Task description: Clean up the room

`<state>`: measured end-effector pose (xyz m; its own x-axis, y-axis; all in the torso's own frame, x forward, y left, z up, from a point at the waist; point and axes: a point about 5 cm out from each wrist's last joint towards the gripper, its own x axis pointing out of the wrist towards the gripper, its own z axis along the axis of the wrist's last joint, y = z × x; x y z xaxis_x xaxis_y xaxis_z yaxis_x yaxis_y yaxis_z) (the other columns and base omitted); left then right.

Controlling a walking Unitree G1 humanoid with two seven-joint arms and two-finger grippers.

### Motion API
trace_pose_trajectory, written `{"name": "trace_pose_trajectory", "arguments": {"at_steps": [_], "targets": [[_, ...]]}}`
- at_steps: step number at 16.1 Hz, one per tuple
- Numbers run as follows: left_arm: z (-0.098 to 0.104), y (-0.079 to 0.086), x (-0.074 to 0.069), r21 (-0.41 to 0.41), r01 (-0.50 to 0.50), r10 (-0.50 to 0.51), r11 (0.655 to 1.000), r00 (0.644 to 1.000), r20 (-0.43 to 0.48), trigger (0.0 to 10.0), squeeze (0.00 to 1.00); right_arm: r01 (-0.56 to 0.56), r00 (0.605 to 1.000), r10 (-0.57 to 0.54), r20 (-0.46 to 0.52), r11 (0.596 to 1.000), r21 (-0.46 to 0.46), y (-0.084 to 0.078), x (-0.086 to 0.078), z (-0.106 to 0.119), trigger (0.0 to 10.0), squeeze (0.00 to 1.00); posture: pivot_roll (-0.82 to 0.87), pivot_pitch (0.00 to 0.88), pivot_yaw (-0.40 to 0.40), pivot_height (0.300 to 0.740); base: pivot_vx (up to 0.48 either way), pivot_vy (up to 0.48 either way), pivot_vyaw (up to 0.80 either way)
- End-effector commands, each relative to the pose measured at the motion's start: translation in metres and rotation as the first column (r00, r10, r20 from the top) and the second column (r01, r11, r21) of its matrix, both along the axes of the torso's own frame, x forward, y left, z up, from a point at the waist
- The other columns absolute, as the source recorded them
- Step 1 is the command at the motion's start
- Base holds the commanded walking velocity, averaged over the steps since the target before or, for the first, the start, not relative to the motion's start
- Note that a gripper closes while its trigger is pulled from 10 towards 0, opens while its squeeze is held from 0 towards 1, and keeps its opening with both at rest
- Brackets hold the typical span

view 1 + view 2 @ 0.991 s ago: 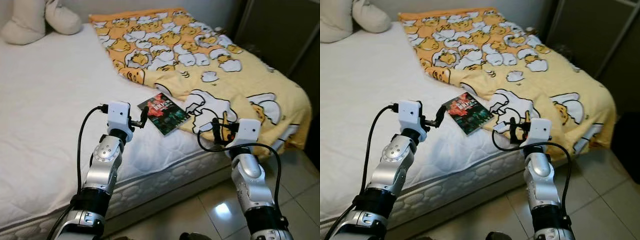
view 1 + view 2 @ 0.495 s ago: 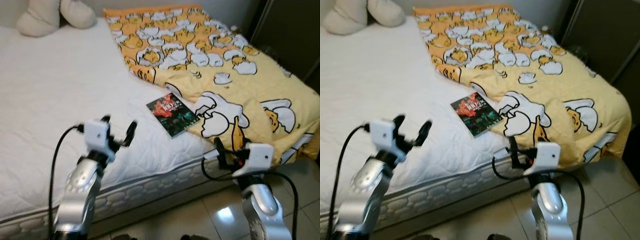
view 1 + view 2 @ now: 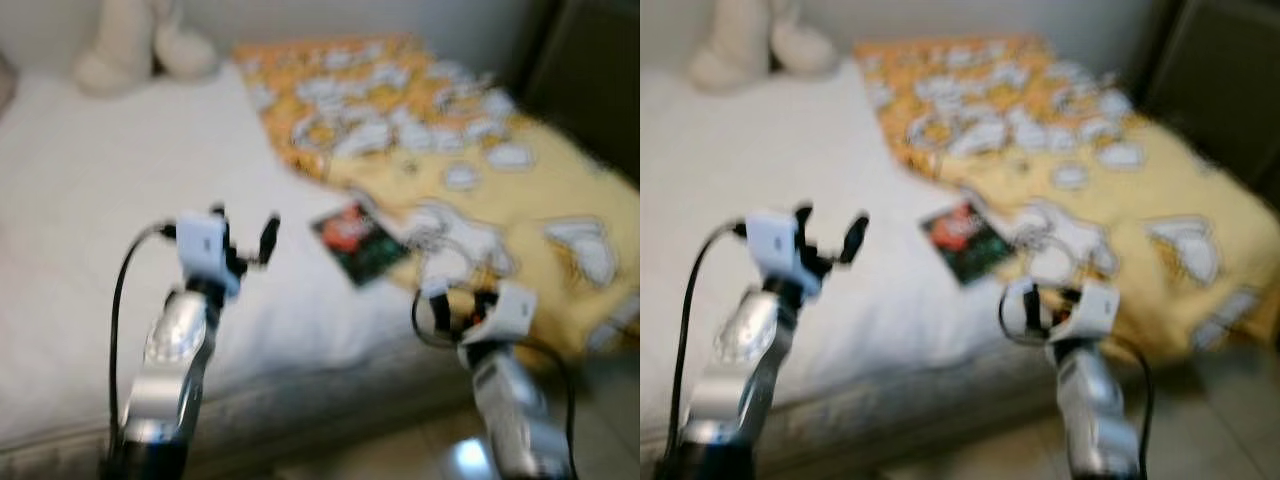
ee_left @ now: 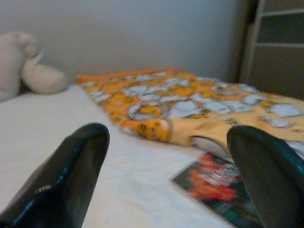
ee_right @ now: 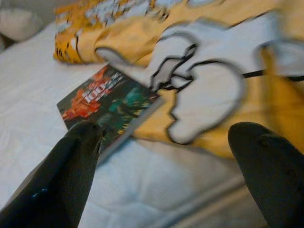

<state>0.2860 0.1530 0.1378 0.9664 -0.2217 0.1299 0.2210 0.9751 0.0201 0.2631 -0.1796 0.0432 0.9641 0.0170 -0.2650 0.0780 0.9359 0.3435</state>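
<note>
Book (image 3: 361, 241) with a dark cover and white lettering on a red picture lies flat on the white mattress (image 3: 90, 230), near the bed's front edge, with its far corner touching the yellow blanket (image 3: 520, 190). Both head views are blurred. Far left at the head of the bed sits a cream plush toy (image 3: 140, 45). The left gripper (image 3: 243, 232) is raised over the mattress to the left of the book, jaws spread wide and empty, its wrist view looking toward the book and blanket. To the right, the blanket, printed with white cartoon shapes, covers the bed's right half. The right gripper (image 3: 455, 305) hovers at the bed's front edge just right of the book, fingers (image 5: 78, 161) apart, holding nothing.
</note>
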Motion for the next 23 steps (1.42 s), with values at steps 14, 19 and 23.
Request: {"name": "trace_pose_trajectory", "arguments": {"at_steps": [14, 19, 23], "targets": [[0.033, 0.027, -0.013, 0.053, -0.068, 0.067, 0.996, 0.998, 0.021, 10.0, 0.0, -0.102, 0.975, 0.171, -0.141, 0.912, 0.398, 0.076, 0.029, -0.03, 10.0, 0.0, 0.19, 0.128, 0.046, 0.732, 0.129, 0.0, 0.0], [0.033, 0.028, -0.018, 0.059, -0.065, 0.065, 0.996, 0.998, 0.003, 10.0, 0.0, -0.161, 0.962, 0.225, -0.152, 0.924, 0.346, 0.09, 0.034, -0.033, 10.0, 0.0, 0.22, 0.158, 0.054, 0.732, 0.0, 0.0, 0.0], [0.036, 0.033, -0.025, 0.075, -0.074, 0.075, 0.994, 0.997, -0.013, 10.0, 0.0, -0.182, 0.968, 0.213, -0.132, 0.959, 0.218, 0.086, 0.045, -0.028, 10.0, 0.0, 0.25, 0.188, 0.063, 0.732, 0.0, 0.0, 0.0]]}}
